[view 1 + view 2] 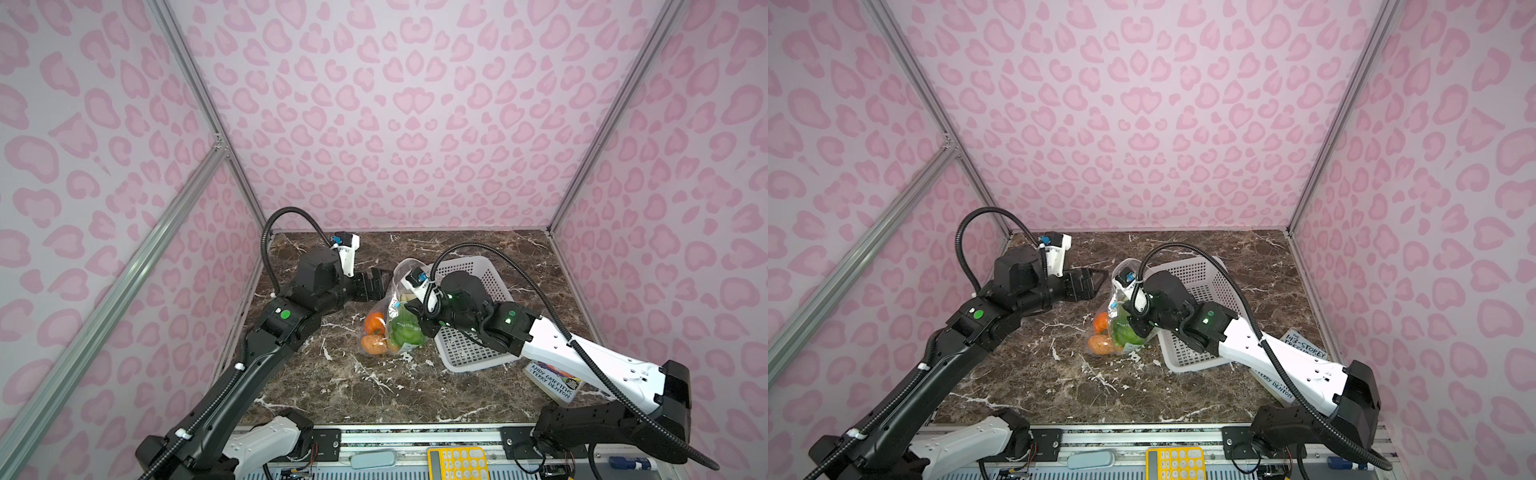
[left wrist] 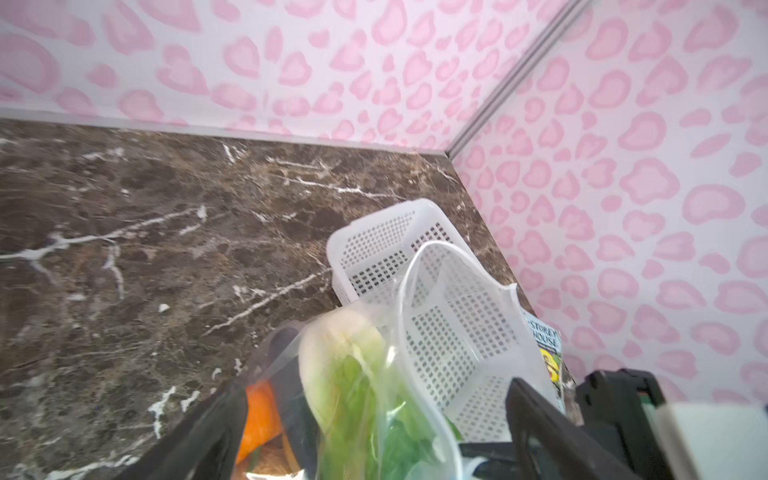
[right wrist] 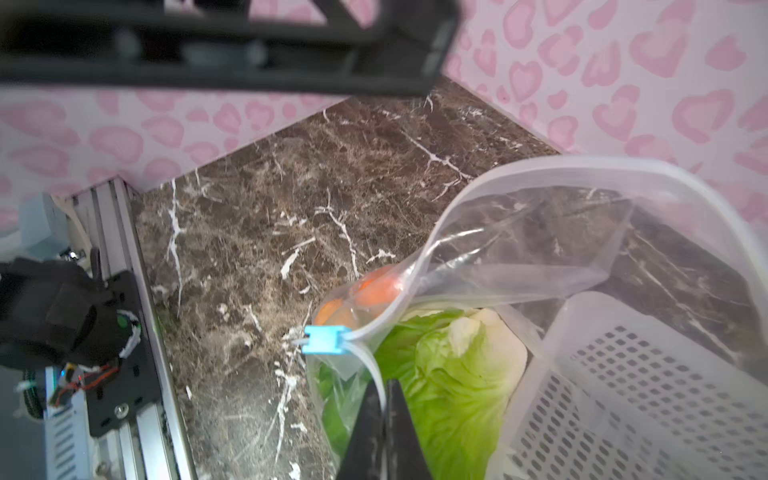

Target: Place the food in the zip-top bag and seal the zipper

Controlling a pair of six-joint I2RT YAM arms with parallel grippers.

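My right gripper (image 3: 384, 395) is pressed together, pinching the bag's (image 3: 519, 232) zipper strip (image 3: 582, 162) just beside the blue tab (image 3: 324, 338). My left gripper (image 1: 376, 286) is spread wide and holds nothing. It sits just beside the bag's raised mouth, which gapes open. I cannot tell whether a left finger brushes the plastic. The bag stands on the table (image 1: 332, 395) between my two grippers, touching the white basket (image 1: 461, 368). Inside it, the cabbage (image 3: 453, 374) lies right by my right fingers. Two orange vegetables (image 1: 374, 324) sit on the side toward my left arm.
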